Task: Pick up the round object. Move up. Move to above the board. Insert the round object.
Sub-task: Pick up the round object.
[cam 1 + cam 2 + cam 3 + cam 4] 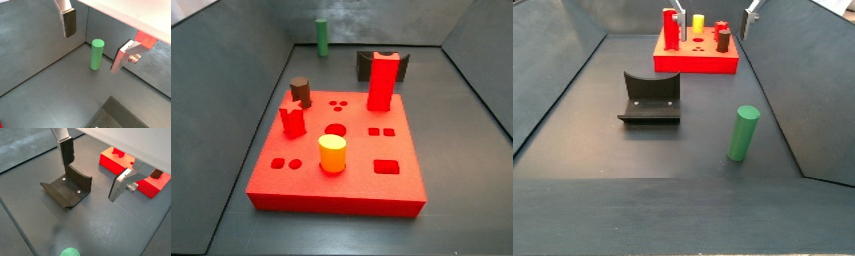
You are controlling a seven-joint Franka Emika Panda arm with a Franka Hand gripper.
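Standing upright on the dark bench, green peg seen near a grey wall, well apart from the red board, pincer held above it with fingers spread wide and nothing pinched, fixture between peg and board.

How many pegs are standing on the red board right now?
4: tall red post, brown peg, short red peg, yellow peg. Green peg stands off the board; tool above it.
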